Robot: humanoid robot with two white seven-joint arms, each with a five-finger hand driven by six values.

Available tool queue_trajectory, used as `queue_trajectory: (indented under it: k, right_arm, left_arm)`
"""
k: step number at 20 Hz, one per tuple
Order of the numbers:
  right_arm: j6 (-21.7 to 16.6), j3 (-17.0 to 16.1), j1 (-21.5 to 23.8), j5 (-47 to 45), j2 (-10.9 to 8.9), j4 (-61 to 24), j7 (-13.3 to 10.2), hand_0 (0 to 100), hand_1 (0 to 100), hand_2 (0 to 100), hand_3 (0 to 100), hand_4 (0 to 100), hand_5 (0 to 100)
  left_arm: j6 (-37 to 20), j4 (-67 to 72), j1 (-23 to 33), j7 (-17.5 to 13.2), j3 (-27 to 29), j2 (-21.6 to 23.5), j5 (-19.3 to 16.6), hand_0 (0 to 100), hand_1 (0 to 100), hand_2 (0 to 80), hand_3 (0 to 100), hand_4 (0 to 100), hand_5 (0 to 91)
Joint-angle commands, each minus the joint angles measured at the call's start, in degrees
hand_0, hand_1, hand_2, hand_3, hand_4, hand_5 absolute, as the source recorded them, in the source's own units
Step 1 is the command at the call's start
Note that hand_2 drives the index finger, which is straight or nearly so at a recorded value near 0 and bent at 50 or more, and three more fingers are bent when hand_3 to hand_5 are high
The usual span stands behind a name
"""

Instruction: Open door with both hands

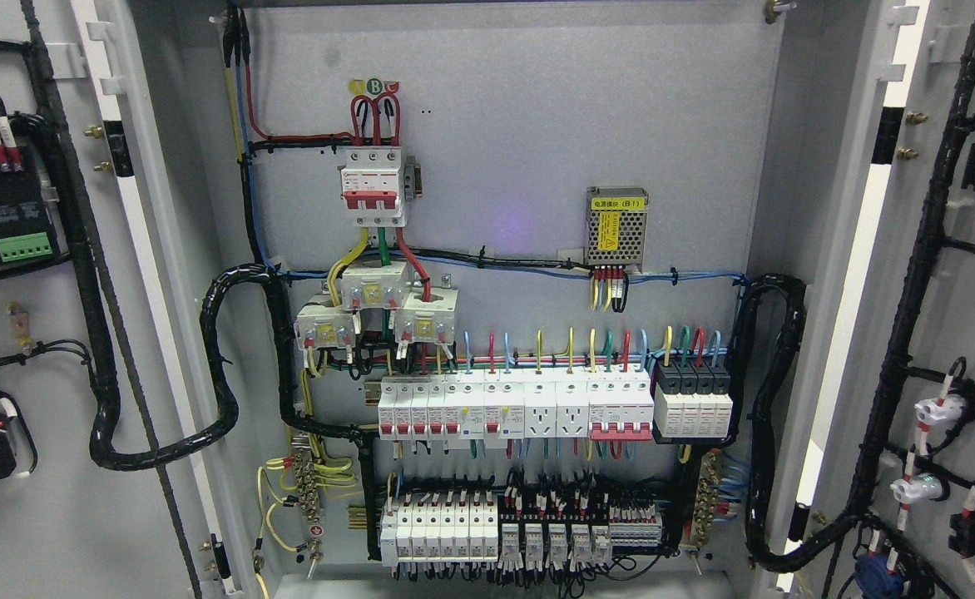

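The electrical cabinet stands with both doors swung wide. The left door [38,333] shows its inner face at the picture's left, with a black module, green terminals and a black cable loom. The right door [953,333] shows its inner face at the right, carrying wired indicator lamps and switches. Between them the grey back panel [537,125] is fully exposed. Neither of my hands nor any arm appears in the head view.
On the panel sit a white three-pole breaker [373,187] with red levers, three white transformers [375,312], a perforated power supply [616,225], two rows of breakers [521,403] and thick black cable looms [774,416] running to each door.
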Motion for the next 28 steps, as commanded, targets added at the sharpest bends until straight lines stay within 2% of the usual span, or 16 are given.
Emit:
queue_trajectory:
  k: [1,3,7,12,14,16,19,23,27,28]
  right_arm:
    - [-21.1,5.1,0.9,1.9,5.59,20.4,0.0,11,0,0,0,0,0]
    - [-20.8,4.9,-1.2,2.0,8.04,26.2,0.0,11,0,0,0,0,0]
    - [-18.4,4.5,-7.8,2.1,14.46,41.1,0.0,11,0,0,0,0,0]
    - [-17.2,4.2,-14.4,2.1,21.67,55.5,0.0,11,0,0,0,0,0]
    - [-14.9,4.0,-16.8,2.1,24.39,60.6,-0.1,11,0,0,0,0,0]
    - [-10.8,2.9,-18.7,2.0,26.42,64.0,-0.1,11,0,0,0,0,0]
    - [-1.8,-0.2,-19.5,2.1,27.74,64.5,-0.2,11,0,0,0,0,0]
    - [11.2,-3.8,-20.8,2.2,28.89,64.7,-0.4,11,0,0,0,0,0]
    - [16.8,-3.8,-23.3,2.2,28.89,66.1,-0.9,11,0,0,0,0,0]
    - [17.7,-3.9,-24.3,2.2,28.97,67.4,-1.7,11,0,0,0,0,0]
  left_arm:
    - [8.8,26.2,-5.2,-0.2,-0.7,-2.4,-0.1,0,0,0.0,0,3,0.0]
    - [11.9,31.1,-7.9,-0.2,-0.6,-3.3,-0.2,0,0,0.0,0,3,0.0]
    - [12.7,40.8,-12.1,-0.2,-0.7,-5.3,-2.2,0,0,0.0,0,3,0.0]
    - [13.2,52.4,-17.2,0.0,0.0,-8.3,-4.5,0,0,0.0,0,3,0.0]
    - [13.5,55.4,-19.0,0.3,0.0,-9.5,-4.5,0,0,0.0,0,3,0.0]
    - [13.8,59.5,-19.8,0.4,-0.1,-10.4,-4.7,0,0,0.0,0,3,0.0]
    - [14.2,63.2,-21.7,0.4,0.3,-11.2,-6.0,0,0,0.0,0,3,0.0]
    - [20.8,66.1,-25.2,0.4,2.5,-11.3,-5.8,0,0,0.0,0,3,0.0]
    - [22.6,70.4,-29.5,0.4,3.9,-11.6,-5.7,0,0,0.0,0,3,0.0]
    - [24.1,70.9,-30.3,0.3,4.7,-11.6,-5.7,0,0,0.0,0,3,0.0]
